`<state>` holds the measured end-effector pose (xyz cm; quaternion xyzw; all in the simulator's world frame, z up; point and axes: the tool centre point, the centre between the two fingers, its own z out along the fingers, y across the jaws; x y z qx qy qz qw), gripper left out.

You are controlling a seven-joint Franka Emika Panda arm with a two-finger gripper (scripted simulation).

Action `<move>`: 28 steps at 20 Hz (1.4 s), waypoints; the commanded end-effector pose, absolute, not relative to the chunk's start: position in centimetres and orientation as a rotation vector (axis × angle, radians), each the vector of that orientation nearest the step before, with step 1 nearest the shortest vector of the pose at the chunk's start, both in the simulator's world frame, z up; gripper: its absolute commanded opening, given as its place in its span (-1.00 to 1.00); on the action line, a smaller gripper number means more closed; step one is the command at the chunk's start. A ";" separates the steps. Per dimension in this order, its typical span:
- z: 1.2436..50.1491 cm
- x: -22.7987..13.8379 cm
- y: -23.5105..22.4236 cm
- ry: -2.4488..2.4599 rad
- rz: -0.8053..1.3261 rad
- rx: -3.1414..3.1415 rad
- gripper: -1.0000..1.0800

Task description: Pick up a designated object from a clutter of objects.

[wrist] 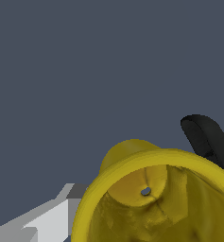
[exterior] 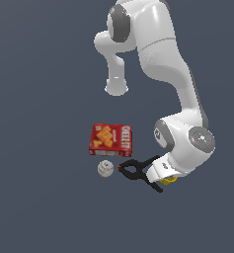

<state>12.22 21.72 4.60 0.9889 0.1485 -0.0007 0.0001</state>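
I have the claw (exterior: 167,176) down at the small yellow tapered plastic cup (wrist: 151,198), which fills the wrist view. Whether it grips, I cannot tell. Lift remains; the black spring clamp (exterior: 138,173) lies at the cup's 9 o'clock.

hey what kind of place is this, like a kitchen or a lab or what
Likely a bare simulated test scene, not a real room: a featureless grey floor, a white arm, and a few props: red cracker box, baseball, black clamp, yellow cup.

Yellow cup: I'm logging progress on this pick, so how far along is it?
Done: the arm has reached the yellow cup, which fills the wrist view close up, mouth toward the camera. In hand: closing on it; one finger shows beside the rim, but whether the jaws grip cannot be told. Left: lifting it away from the black clamp, baseball and red box.
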 end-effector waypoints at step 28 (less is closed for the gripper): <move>20.2 6.4 11.7 0.466 -0.001 3.106 -1.00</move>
